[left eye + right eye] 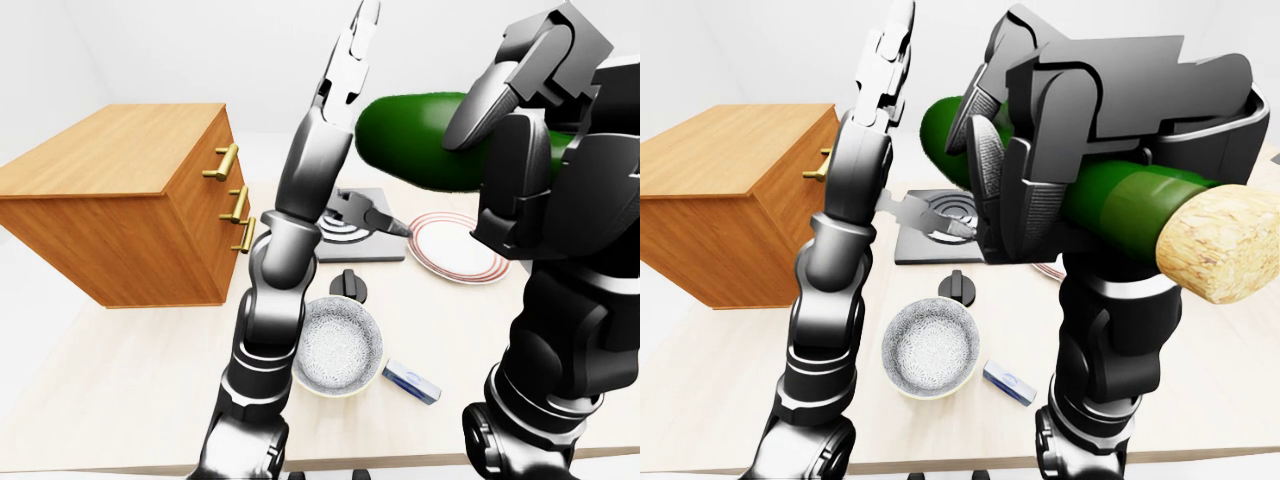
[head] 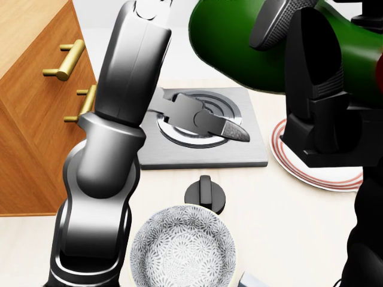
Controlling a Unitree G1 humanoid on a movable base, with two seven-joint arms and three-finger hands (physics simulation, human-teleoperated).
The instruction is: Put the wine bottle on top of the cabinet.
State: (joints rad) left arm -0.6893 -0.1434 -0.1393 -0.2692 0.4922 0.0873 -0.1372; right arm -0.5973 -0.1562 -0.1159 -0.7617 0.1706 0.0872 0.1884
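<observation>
Two black, jointed metal arms fill much of every view. The right hand [image 1: 1040, 170] has its ribbed fingers clamped round the wine bottle [image 1: 1110, 195], a smooth dark green glass cylinder lying nearly level in the air, its pale speckled cork [image 1: 1225, 252] pointing toward the right-eye view's lower right; no label or writing can be read on it. The bottle hangs above the pale table [image 1: 130, 390], well apart from the cabinet [image 1: 130, 200], which is a boxy piece of warm orange wood with a flat top and three brass bar handles [image 1: 232, 205], at the left of the left-eye view. The left hand [image 1: 355, 45] is raised high, its slim fingers straight and apart, gripping nothing. On the table lie a square grey hob plate [image 2: 251, 149] with raised concentric rings, a round black knob [image 2: 205, 194], a bowl [image 2: 182, 248] with a fine grey-white floral pattern, a white plate [image 1: 455, 255] with red rim rings, and a small blue-and-white flat box [image 1: 410, 381] whose print is too small to read.
</observation>
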